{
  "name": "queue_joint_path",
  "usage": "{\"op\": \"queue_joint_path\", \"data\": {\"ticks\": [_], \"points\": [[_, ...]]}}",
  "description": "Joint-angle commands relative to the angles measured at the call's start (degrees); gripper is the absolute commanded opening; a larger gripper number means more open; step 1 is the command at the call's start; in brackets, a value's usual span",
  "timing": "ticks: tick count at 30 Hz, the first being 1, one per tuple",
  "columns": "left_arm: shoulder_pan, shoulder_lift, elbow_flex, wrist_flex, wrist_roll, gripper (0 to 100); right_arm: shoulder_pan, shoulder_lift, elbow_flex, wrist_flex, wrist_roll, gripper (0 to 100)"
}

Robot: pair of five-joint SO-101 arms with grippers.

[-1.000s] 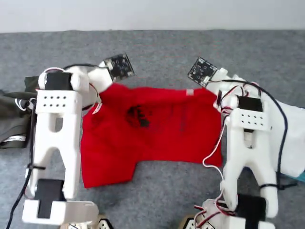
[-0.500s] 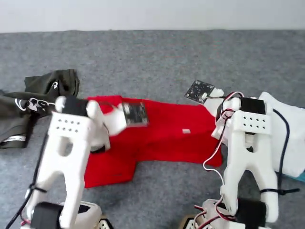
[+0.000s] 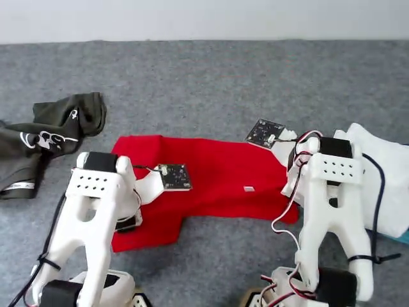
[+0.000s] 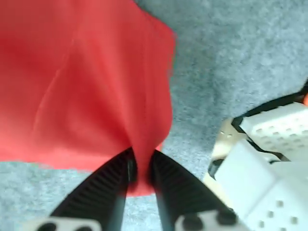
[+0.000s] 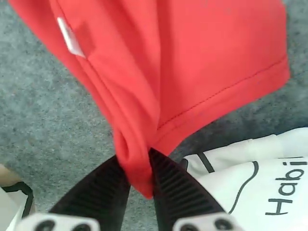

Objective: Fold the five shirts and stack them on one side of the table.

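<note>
A red shirt (image 3: 217, 173) lies across the middle of the grey table, its far edge folded over toward the near side, with a small white tag (image 3: 249, 188) on top. My left gripper (image 3: 136, 208) is shut on the shirt's left end; up close its black fingers (image 4: 113, 185) pinch a ridge of red cloth (image 4: 86, 86). At the shirt's right end my right gripper (image 3: 289, 165) is shut on the cloth, and its fingers (image 5: 168, 185) clamp a bunched hem of the red shirt (image 5: 192, 57).
A dark shirt (image 3: 51, 134) lies crumpled at the table's left side. A white shirt (image 3: 383, 176) with black print sits at the right edge, right beside my right gripper (image 5: 250, 187). Bare grey table stretches behind the red shirt.
Both grippers have pulled the red shirt's far edge toward the near side, folding it over itself. The left arm has drawn back, uncovering the dark shirt.
</note>
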Motion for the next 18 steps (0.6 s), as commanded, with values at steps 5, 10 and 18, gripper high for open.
{"op": "queue_joint_path", "data": {"ticks": [5, 10, 18], "points": [[-2.9, -2.3, 2.1, 0.7, -2.0, 14, 1.8, -2.2, -1.8, 4.0, 0.4, 13.6], [-7.9, -2.2, -9.1, 0.7, -0.7, 14, 3.8, -2.2, -9.3, 8.3, -2.3, 29.8], [-13.5, -1.8, -23.9, -12.4, 12.3, 14, 0.3, -1.6, -15.4, 1.4, -12.5, 13.2]]}}
